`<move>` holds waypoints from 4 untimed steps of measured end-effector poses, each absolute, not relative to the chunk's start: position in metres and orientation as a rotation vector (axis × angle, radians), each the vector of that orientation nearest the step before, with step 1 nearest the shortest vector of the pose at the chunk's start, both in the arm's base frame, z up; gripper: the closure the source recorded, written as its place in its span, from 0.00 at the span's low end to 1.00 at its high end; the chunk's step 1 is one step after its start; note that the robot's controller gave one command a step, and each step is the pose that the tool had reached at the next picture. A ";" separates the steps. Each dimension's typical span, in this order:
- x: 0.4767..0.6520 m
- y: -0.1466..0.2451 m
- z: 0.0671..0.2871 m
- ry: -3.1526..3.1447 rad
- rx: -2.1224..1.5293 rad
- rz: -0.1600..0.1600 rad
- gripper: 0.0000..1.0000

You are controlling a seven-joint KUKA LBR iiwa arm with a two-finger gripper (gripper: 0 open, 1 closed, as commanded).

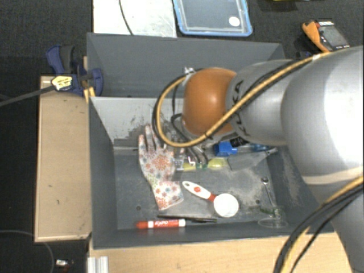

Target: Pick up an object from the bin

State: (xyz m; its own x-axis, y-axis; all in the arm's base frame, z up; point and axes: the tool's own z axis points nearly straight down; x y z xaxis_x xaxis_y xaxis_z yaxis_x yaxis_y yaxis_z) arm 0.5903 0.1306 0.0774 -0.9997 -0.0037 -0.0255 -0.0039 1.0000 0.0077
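The claw (183,152) hung low in the bin (102,169) beneath the arm's orange cover (207,101); whether it was released or clenched could not be told. A flowered glove (158,169) lay just beside it, on the view's left. Below the claw lay a white utensil (211,197) with a red patch, farther below a red marker (161,224), and right of it a blue piece (226,149)
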 end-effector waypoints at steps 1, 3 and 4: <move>0.565 0.167 0.073 3.113 -0.247 0.007 0.00; 0.541 0.152 0.072 3.110 -0.204 0.006 1.00; 0.541 0.152 0.072 3.110 -0.204 0.006 1.00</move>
